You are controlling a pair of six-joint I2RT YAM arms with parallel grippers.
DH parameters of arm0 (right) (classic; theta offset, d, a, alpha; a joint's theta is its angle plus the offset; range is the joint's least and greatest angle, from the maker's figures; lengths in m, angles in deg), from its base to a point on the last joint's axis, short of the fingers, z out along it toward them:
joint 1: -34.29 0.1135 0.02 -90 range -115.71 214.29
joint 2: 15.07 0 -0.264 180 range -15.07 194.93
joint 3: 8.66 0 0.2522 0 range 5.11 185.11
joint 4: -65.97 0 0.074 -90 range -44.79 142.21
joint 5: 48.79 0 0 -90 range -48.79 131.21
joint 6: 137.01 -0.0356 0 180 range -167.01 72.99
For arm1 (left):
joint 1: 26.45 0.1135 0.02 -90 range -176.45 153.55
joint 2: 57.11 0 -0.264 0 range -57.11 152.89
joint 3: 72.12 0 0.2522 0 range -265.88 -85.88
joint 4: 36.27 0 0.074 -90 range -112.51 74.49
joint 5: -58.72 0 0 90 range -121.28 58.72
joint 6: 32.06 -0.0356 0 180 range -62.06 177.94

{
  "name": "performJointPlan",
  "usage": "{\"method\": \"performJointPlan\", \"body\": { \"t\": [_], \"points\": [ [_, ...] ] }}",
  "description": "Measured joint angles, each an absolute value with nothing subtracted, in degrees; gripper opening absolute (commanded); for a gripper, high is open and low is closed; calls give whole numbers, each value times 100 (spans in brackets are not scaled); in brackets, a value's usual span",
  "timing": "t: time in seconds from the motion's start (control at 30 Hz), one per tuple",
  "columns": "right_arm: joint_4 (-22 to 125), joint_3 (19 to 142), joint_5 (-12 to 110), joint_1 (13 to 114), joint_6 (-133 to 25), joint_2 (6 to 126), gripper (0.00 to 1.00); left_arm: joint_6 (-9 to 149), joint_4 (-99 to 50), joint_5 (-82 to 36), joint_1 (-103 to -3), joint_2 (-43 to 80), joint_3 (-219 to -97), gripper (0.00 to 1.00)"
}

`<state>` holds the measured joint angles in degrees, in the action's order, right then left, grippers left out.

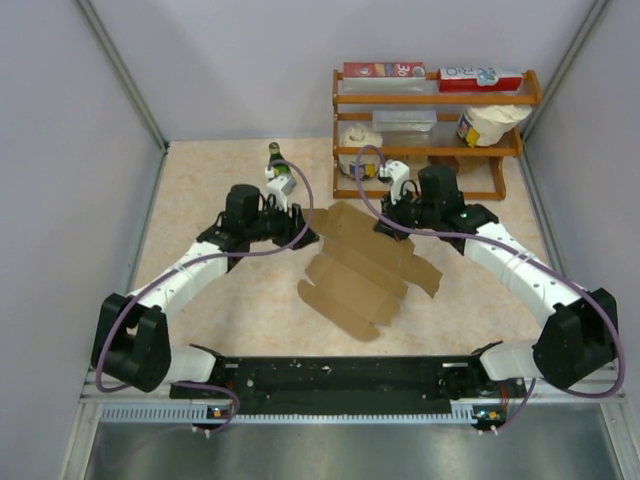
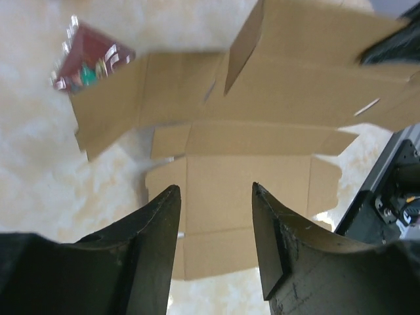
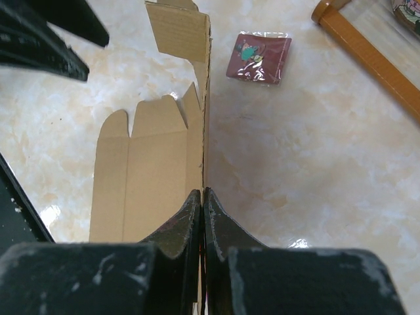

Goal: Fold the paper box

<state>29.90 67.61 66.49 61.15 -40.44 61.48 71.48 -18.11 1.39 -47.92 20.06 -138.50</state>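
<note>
My left gripper (image 2: 213, 190) hangs with its fingers half apart, gripping nothing, just left of the plain brown cardboard paper box (image 1: 365, 270), a wide unfolded sheet lying in the middle of the beige marbled table (image 1: 230, 300). My right gripper (image 3: 202, 193) is pinched tight on that sheet's raised far edge.

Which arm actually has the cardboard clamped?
The right gripper: its jaws are shut on an upturned edge of the paper box. The left gripper has its jaws open, gripping nothing.
</note>
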Motion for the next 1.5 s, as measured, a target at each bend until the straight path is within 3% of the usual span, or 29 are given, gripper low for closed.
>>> {"method": "performJointPlan", "body": {
  "t": [0.23,1.1,1.5],
  "points": [
    [2990,6761,6424,6115,-4133,6356,0,7587,-2473,147,-4849,1938,-12694,57],
    [2988,6761,6905,6115,-4227,6458,0,6988,-3841,394,-5032,3601,-13089,72],
    [2986,6761,7167,6112,-4223,6190,0,6697,-3848,386,-5032,3717,-13091,75]
  ]
}}
